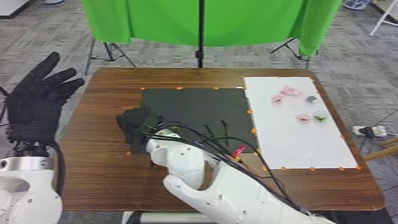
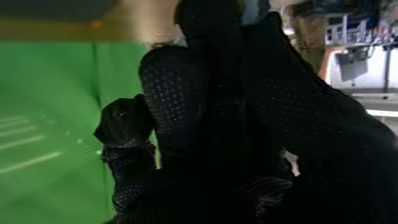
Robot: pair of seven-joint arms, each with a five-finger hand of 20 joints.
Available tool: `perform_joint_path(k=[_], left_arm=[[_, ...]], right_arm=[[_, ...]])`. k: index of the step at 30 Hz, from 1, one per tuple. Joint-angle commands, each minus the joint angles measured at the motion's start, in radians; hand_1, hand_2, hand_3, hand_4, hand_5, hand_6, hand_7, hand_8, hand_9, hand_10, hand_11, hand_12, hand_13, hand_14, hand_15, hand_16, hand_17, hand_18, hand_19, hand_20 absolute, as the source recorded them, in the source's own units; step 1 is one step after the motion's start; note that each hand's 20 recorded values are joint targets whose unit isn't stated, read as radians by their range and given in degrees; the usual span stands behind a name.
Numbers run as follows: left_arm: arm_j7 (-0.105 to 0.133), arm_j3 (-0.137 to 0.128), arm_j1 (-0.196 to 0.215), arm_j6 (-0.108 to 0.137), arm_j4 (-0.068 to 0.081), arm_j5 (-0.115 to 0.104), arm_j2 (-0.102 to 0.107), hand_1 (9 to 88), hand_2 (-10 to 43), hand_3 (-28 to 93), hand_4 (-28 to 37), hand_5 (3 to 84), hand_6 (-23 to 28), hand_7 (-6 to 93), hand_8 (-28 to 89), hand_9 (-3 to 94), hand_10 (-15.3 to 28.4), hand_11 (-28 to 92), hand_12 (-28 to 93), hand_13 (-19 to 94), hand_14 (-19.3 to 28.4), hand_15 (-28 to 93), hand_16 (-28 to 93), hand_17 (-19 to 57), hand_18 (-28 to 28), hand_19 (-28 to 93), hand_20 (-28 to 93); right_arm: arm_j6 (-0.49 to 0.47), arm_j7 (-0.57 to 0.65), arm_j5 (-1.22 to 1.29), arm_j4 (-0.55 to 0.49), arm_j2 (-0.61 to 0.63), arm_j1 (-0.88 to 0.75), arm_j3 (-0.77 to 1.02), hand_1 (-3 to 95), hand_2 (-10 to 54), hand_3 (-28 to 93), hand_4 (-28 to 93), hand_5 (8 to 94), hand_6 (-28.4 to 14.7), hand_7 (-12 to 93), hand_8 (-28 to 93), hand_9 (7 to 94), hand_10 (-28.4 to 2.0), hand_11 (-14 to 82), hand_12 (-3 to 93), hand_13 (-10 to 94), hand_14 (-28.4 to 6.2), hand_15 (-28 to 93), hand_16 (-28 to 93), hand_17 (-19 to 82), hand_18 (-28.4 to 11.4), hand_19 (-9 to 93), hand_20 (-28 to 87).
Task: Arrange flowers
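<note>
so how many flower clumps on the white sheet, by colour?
Pink clumps: 3
Blue-green clump: 1
Green clump: 1
Total: 5 clumps; can't tell how many blooms are in each.

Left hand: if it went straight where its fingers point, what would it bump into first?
The way looks free in the head view: past the left hand lies grey floor, with the green cloth right of that line. Depth is unclear, though; it might brush the cloth.
</note>
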Motion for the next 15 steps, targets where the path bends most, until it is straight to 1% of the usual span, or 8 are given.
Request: perform_joint_path(k=[1, 3, 5, 7, 11, 12, 13, 15], left_arm=[[-0.021, 0.013, -0.009, -0.016, 0.015, 0.014, -0.024, 23.1, 9.5, 74, -25.3, 36.8, 8.7, 8.5, -7, 35.7, 19.3, 27, 14, 26, 26.1, 54, -6, -8.5, 25.3, 49, 22], [-0.021, 0.015, -0.009, -0.017, 0.016, 0.015, -0.026, 23.1, 9.5, 74, -25.2, 36.9, 8.7, 8.5, -7, 35.7, 19.3, 27, 14, 26, 26.1, 54, -6, -8.4, 25.3, 49, 22], [-0.021, 0.014, -0.008, -0.017, 0.017, 0.015, -0.029, 23.1, 9.5, 74, -25.2, 37.0, 8.8, 8.6, -7, 35.8, 19.4, 27, 14, 26, 26.1, 54, -6, -8.5, 25.3, 49, 22], [-0.011, 0.017, -0.005, -0.013, 0.017, 0.006, -0.018, 23.1, 9.5, 74, -25.2, 37.1, 8.8, 8.6, -7, 35.8, 19.5, 27, 14, 26, 26.0, 54, -6, -8.5, 25.3, 49, 22], [-0.016, 0.018, -0.004, -0.018, 0.019, 0.009, -0.027, 23.2, 9.5, 74, -25.1, 37.1, 8.9, 8.7, -7, 35.8, 19.4, 27, 14, 26, 26.1, 54, -6, -8.5, 25.3, 49, 22], [-0.02, 0.015, 0.002, -0.019, 0.018, 0.01, -0.031, 23.2, 9.5, 75, -25.1, 37.1, 8.9, 8.7, -7, 35.8, 19.5, 27, 14, 26, 26.1, 54, -6, -8.5, 25.3, 49, 22], [-0.027, 0.01, 0.009, -0.023, 0.018, 0.014, -0.041, 23.2, 9.5, 74, -25.1, 37.1, 8.9, 8.7, -7, 35.8, 19.5, 27, 14, 26, 26.1, 54, -6, -8.5, 25.3, 49, 22], [-0.038, 0.004, 0.023, -0.033, 0.023, 0.018, -0.068, 23.2, 9.5, 74, -25.1, 37.2, 8.9, 8.7, -7, 35.8, 19.4, 27, 14, 26, 26.1, 54, -6, -8.4, 25.2, 49, 22]], right_arm=[[0.011, 0.032, 0.013, 0.013, -0.006, 0.026, -0.016, 55.5, -9.5, 66, -28, 77.1, 1.3, 13, -1, 87.3, -7.7, 11.8, 31.9, 72, -5.7, 68, 21, 33, -23.0, 93, 51], [0.004, 0.058, 0.017, 0.009, 0.0, 0.038, -0.031, 53.8, -9.5, 67, -28, 74.8, 1.3, 13, -2, 85.7, -8.3, 13.4, 29.3, 71, -6.4, 69, 19, 33, -22.9, 93, 51], [-0.015, 0.043, -0.01, 0.011, -0.008, 0.029, -0.015, 51.3, -9.5, 68, -28, 72.9, 1.9, 14, -3, 83.7, -9.4, 15.7, 26.1, 71, -6.8, 68, 18, 33, -23.2, 93, 52], [-0.04, 0.072, -0.007, 0.008, -0.011, 0.031, -0.017, 47.6, -9.5, 71, -28, 71.8, 2.5, 14, -5, 82.3, -10.2, 20.0, 22.1, 71, -7.3, 68, 17, 33, -23.6, 93, 52], [-0.014, 0.095, 0.0, 0.01, 0.011, 0.046, -0.034, 45.1, -9.5, 73, -28, 70.1, 2.8, 13, -10, 81.4, -11.1, 23.5, 19.3, 70, -7.9, 69, 17, 33, -24.2, 93, 53], [-0.019, 0.102, 0.006, 0.001, 0.016, 0.043, -0.029, 44.9, -9.5, 73, -28, 70.0, 2.9, 13, -11, 81.4, -11.1, 23.8, 19.2, 70, -8.0, 69, 17, 33, -24.3, 93, 53], [-0.014, 0.112, 0.023, -0.01, 0.033, 0.05, -0.034, 44.7, -9.5, 73, -28, 70.0, 2.8, 13, -11, 81.4, -11.1, 24.0, 19.1, 70, -8.1, 69, 17, 33, -24.4, 93, 53], [0.016, 0.142, 0.07, -0.047, 0.087, 0.07, -0.044, 44.0, -9.5, 74, -28, 70.0, 2.8, 13, -12, 81.4, -11.2, 24.7, 18.8, 71, -8.1, 70, 17, 33, -24.6, 93, 53]])
